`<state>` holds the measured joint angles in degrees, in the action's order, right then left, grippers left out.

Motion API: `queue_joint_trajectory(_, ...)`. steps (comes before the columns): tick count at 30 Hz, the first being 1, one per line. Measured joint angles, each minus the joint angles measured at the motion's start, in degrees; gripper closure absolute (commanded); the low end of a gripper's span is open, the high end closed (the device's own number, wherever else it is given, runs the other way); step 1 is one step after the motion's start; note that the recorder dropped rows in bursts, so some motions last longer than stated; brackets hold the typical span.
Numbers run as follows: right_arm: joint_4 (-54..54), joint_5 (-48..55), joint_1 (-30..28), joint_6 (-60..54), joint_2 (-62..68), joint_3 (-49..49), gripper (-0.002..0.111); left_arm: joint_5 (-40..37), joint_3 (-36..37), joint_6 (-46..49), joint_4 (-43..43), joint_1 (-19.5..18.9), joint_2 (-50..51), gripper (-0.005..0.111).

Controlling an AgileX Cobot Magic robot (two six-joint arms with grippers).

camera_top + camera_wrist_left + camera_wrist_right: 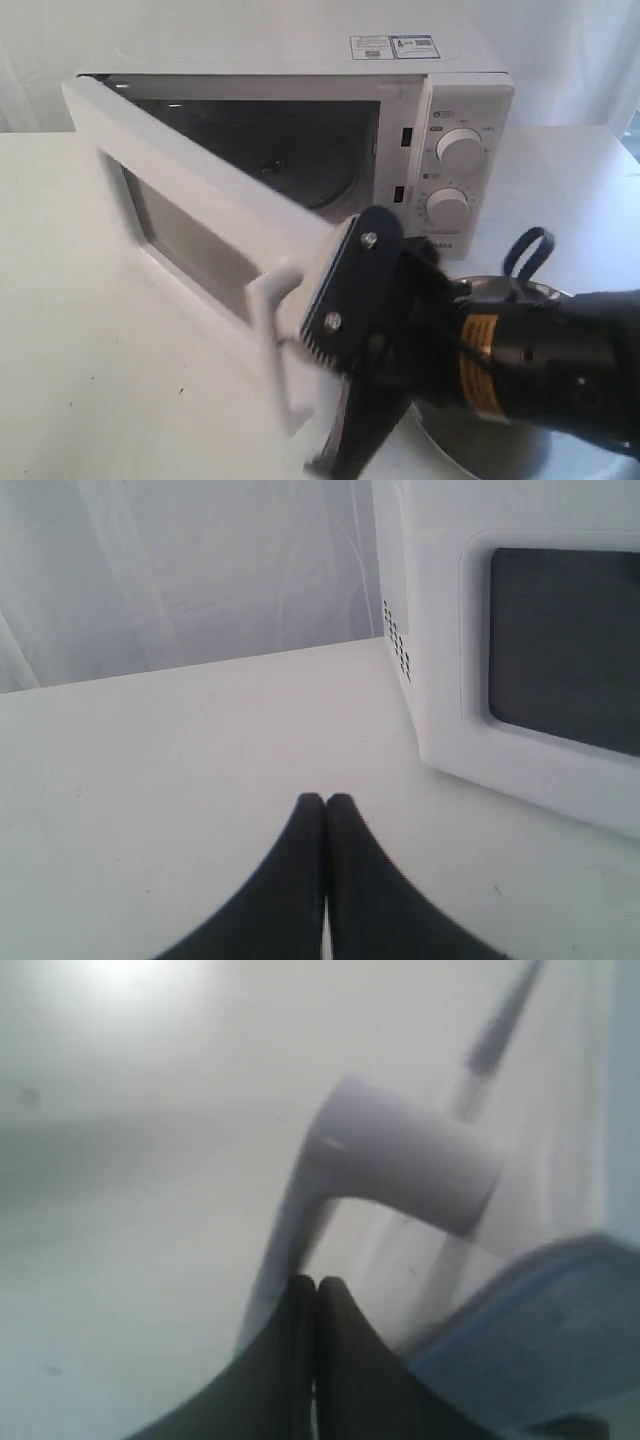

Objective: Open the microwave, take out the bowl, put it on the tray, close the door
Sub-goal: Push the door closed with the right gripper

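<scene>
On the white worktop (80, 380) stands the white boxy microwave (300, 55), its white dark-windowed door (200, 175) swung open. The round silver metal tray (490, 455) lies before it, beneath the right arm. Both tools are closed and empty: the right tool (316, 1290) by the white bar handle (400, 1160), the left tool (325, 802) beside the microwave.

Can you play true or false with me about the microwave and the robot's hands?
The door is open. True.
A bowl sits in the microwave. False: only its turntable shows inside.
The left gripper is wide open. False: its fingers are pressed together.
The right gripper is near the door's handle. True.
The tray is on top of the microwave. False: it lies on the table, below the right arm.
</scene>
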<state>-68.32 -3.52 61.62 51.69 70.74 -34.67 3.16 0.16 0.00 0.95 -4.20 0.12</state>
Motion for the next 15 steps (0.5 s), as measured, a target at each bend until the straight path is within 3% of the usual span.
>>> queue_joint_trajectory(4, -3.98, 25.83, -4.28, 4.86, 1.00, -4.23, 0.108, 0.00, 0.00, 0.00, 0.00, 0.00, 0.00, 0.107)
queue_joint_trajectory(9, -15.56, 50.36, -6.53, 23.69, 0.99, -6.37, 0.108, 0.00, 0.00, 0.00, 0.00, 0.00, 0.00, 0.107)
queue_joint_trajectory(12, -16.39, 54.70, -6.66, 27.23, 0.31, -6.37, 0.108, 0.00, 0.00, 0.00, 0.00, 0.00, 0.00, 0.107)
queue_joint_trajectory(15, -15.50, 50.54, -6.66, 27.59, -0.63, -6.37, 0.108, 0.00, 0.00, 0.00, 0.00, 0.00, 0.00, 0.107)
